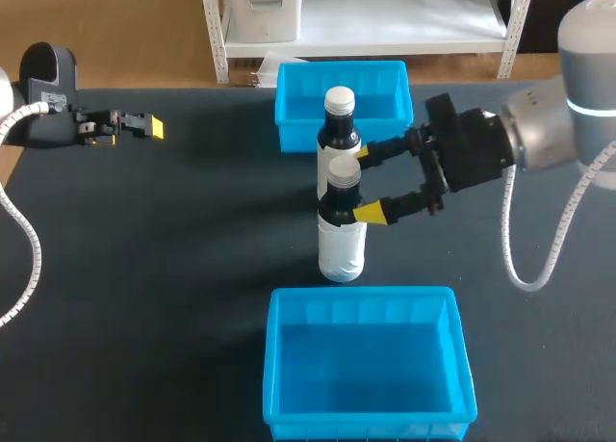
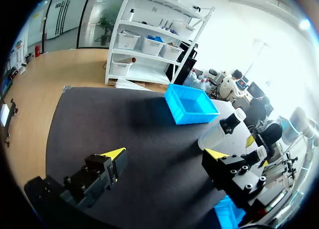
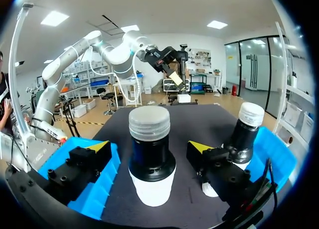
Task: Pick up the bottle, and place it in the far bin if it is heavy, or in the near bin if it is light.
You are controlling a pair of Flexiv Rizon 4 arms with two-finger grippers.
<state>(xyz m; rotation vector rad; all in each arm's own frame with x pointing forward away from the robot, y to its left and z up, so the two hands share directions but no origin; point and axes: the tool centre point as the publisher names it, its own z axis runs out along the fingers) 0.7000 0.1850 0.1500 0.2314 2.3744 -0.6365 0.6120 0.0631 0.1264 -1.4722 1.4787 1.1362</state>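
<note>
1 bottle point(image 1: 342, 240) upright inside spread right tool point(image 1: 366, 183), another bottle point(image 1: 337, 124) just beyond

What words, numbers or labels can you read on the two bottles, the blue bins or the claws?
No readable text anywhere.
Near bottle: white body, black neck, no print showing.
Far bottle: no print showing.
Far bin: plain blue, no text.
Near bin: plain blue, no text.
Right claw: no markings to read.
Left claw: no markings to read.
</note>
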